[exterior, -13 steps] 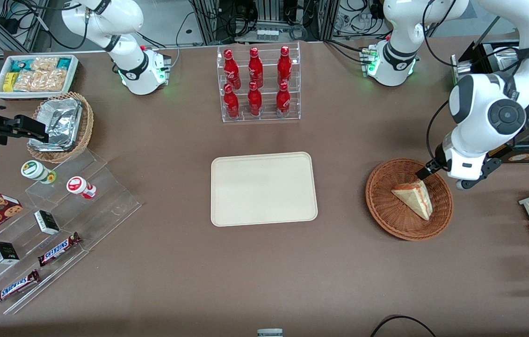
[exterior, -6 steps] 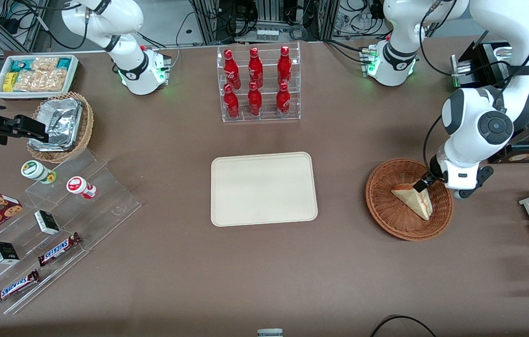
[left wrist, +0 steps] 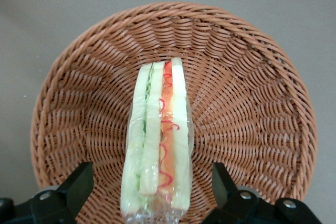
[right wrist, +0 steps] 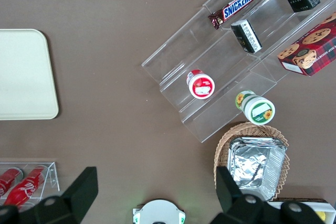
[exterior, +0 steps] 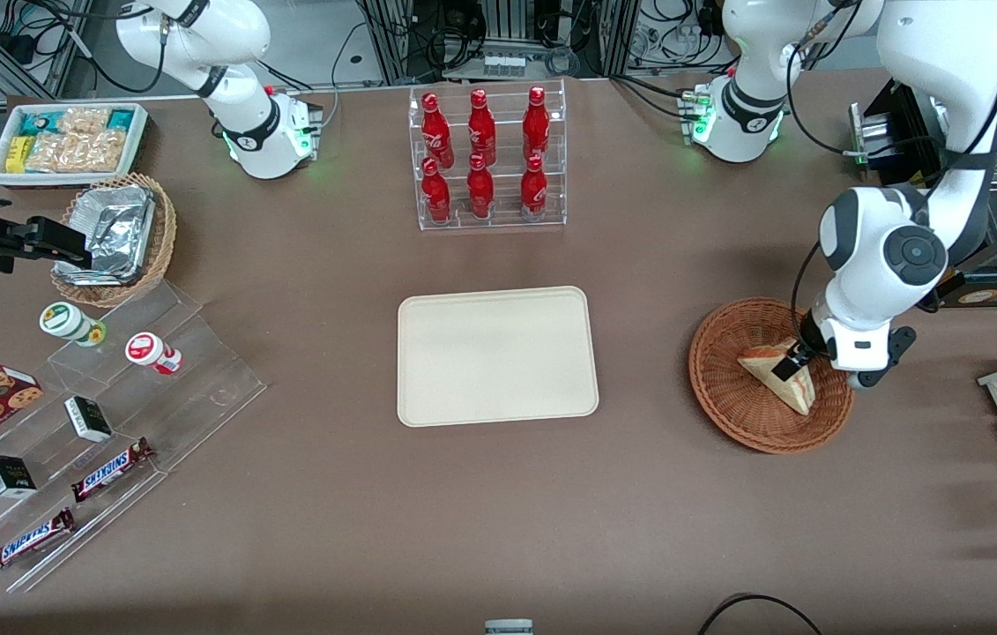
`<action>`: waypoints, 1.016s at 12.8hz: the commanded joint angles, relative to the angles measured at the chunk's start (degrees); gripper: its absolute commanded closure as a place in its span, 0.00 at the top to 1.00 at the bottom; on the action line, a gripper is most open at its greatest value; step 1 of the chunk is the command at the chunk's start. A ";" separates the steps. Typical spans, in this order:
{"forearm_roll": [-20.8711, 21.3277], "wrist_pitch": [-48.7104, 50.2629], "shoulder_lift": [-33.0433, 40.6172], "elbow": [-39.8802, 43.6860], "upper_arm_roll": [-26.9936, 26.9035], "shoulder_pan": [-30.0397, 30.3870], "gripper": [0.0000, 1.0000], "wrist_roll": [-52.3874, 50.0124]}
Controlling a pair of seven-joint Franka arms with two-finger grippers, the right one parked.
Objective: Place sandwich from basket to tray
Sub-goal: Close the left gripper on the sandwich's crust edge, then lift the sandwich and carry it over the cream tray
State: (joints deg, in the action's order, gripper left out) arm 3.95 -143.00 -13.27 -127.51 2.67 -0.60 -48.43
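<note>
In the front view I read from the bare tray (exterior: 498,355) across to the basket (exterior: 732,401), toward the working arm's end of the table, where the sandwich (exterior: 771,370) lies. My gripper (exterior: 785,363) is coming down above the wedge, jaws wide but not yet around it, each finger (left wrist: 76,187) apart from the bread. I judge this the grasp step: next I must lower further around the soft bread, close gently, lift clear of the rim, then carry to the tray.

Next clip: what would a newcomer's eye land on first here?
Probably the gripper coming down above the basket at the working arm's end of the table, its open fingers still above the sandwich without touching it. Next, the bare cream tray mid-table, and the red bottles in a clear rack farther from the front camera.
</note>
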 commanded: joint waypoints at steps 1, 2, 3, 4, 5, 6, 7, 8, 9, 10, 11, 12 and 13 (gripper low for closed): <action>0.89 -1.40 -1.40 0.33 -0.03 -0.37 0.94 -1.75; 0.89 -1.40 -1.49 0.33 -0.03 -0.45 0.83 -1.75; 0.89 -1.32 -1.41 0.25 -0.03 -0.37 0.55 -1.84; 0.89 -1.32 -1.58 0.33 -0.03 -0.37 0.27 -1.84; 0.89 -1.32 -2.02 0.42 -0.03 -0.37 0.02 -1.93; 0.89 -1.32 -2.02 0.77 -0.03 -0.37 0.00 -2.37; 0.97 -0.53 -2.02 1.90 -0.03 -0.45 0.00 -2.20; 1.15 1.04 -1.67 2.61 0.05 -0.46 0.00 -1.32; 1.33 4.45 -1.50 5.06 0.05 -0.63 0.00 -0.88; 1.94 10.40 -1.41 8.47 0.31 -0.81 0.00 -0.88; 3.07 16.20 -1.41 12.42 0.40 -1.68 0.00 -0.79; 3.43 21.74 -1.41 16.38 0.40 -2.38 0.00 -0.61; 3.52 25.11 -1.41 19.46 0.49 -3.09 0.00 -0.52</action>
State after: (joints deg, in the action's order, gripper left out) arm 6.08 -124.97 -14.44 -114.64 3.23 -2.08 -48.80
